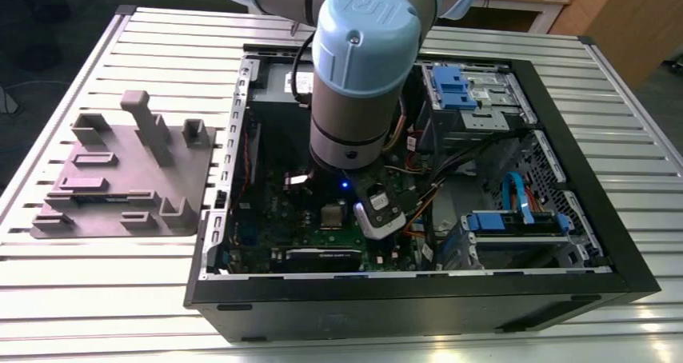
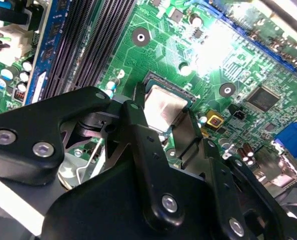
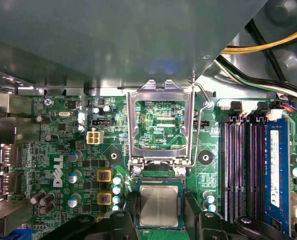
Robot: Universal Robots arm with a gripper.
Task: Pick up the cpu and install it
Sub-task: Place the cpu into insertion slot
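The cpu (image 3: 159,204) is a small silvery square with a thin green rim. It lies flat in the socket of the green motherboard (image 3: 53,130), just below the socket's metal frame (image 3: 161,91), which is flipped open. My gripper (image 3: 159,221) reaches down into the computer case, and its black fingers (image 3: 124,220) press against two opposite edges of the chip. The second wrist view shows the cpu (image 2: 164,106) held between the fingers (image 2: 134,114) of the gripper (image 2: 163,119). In the exterior view the arm hangs over the board and the cpu (image 1: 335,213) shows beside the gripper (image 1: 373,213).
The open black case (image 1: 427,295) lies on a slatted metal table (image 1: 96,299). Memory slots (image 3: 243,165) run beside the socket, and loose cables (image 3: 268,46) hang nearby. Metal drive bays (image 1: 459,87) with blue latches fill the right side of the case. A grey block fixture (image 1: 117,179) stands at the exterior view's left.
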